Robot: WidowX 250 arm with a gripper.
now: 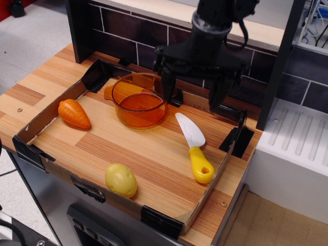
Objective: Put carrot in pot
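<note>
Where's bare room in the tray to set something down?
Widest bare patch: board centre between carrot, potato and knife. Also the front right corner below the knife. Crowded at the back: pot, with the open gripper beside it.

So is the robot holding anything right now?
No, nothing. The gripper is open and empty, up above the back of the tray beside the pot. The carrot lies by itself near the tray's left wall.

A wooden counter (31, 92) stands before a dark brick wall (128, 28) with pale grout, a light ledge (169, 10) on top. Grey floor (31, 36) lies far left. A white ribbed unit (294, 133) sits right.
</note>
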